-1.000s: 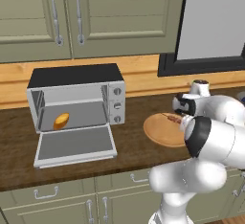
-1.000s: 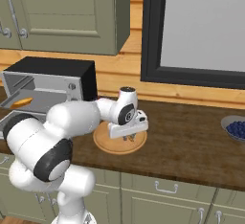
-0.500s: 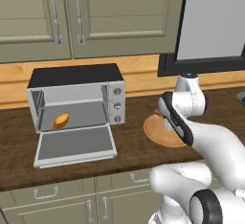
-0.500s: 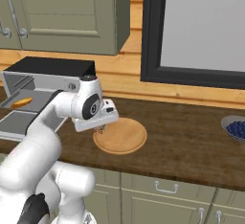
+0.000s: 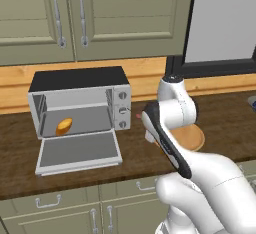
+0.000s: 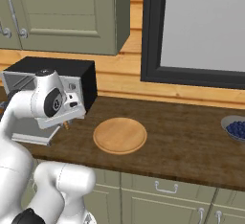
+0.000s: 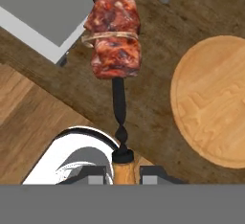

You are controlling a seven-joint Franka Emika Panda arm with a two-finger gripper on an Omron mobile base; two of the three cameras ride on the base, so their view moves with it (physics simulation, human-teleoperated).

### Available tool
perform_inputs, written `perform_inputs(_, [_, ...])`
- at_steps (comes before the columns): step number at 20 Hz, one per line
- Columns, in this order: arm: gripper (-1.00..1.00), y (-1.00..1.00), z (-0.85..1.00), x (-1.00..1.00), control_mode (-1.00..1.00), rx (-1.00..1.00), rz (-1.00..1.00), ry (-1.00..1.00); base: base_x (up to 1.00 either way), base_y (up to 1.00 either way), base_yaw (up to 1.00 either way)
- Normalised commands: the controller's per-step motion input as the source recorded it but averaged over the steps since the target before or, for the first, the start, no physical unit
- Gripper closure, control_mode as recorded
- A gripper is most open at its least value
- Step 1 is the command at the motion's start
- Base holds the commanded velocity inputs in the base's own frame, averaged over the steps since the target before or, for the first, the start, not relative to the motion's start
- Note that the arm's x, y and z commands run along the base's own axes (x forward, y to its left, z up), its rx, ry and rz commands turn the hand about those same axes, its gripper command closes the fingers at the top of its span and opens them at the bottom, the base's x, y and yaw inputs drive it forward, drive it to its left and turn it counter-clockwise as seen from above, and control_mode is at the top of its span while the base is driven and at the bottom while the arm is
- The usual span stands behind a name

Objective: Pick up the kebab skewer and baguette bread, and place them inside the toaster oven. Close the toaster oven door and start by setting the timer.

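Right now my gripper [image 7: 125, 173] is clamped on the wooden handle of the kebab skewer [image 7: 115, 31] — held above the dark counter [image 7: 158, 50] between the round wooden plate [image 7: 213, 98] and the toaster oven [image 5: 80, 105] — whose door [image 5: 79, 152] hangs open, the baguette bread [image 5: 64, 126] inside.

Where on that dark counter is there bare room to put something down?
Bare counter stretches between the round wooden plate and the bowl of blueberries. The plate itself is bare too. It is crowded around the toaster oven, with its dropped door and the arm close by.
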Motion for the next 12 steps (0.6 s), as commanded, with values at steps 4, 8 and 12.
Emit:
perform_inputs(4, [1.00,0.96,0.01,0.00,-1.00,0.00,0.11,0.02,0.00,0.00,0.00])
perform_inputs(8, [1.00,0.69,0.00,0.04,-1.00,0.00,0.10,0.07,0.00,0.00,0.00])
perform_inputs(12, [1.00,0.48,0.00,0.40,-1.00,0.00,0.04,0.02,0.00,0.00,0.00])
